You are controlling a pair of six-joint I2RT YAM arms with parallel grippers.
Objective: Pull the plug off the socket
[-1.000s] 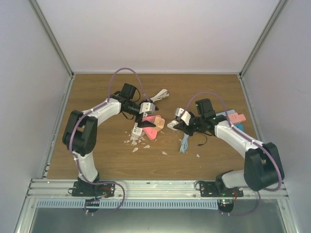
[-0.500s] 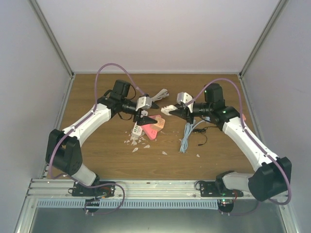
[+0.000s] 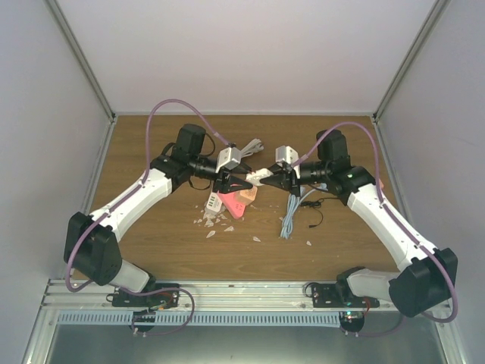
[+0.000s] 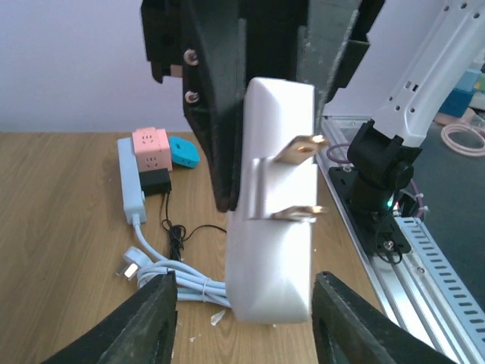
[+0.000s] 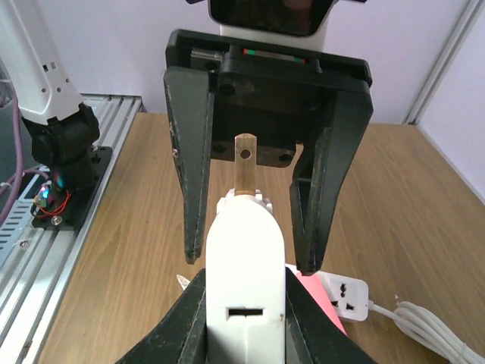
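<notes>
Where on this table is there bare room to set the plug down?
Bare table along the near rail, and at both rear corners. The centre is crowded: pink socket, white chips, bundled cable.

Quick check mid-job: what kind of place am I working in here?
Probably a lab robot cell: a wooden tabletop boxed in by white panels, an aluminium mounting rail along the near edge, and practice power strips strewn about.

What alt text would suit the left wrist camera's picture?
A white plug with metal prongs fills the centre, gripped from above by the right arm's black jaws, while the left arm's own jaws stand open either side of its lower end. Behind, on the wooden table, lie a power strip and coiled cable.
</notes>
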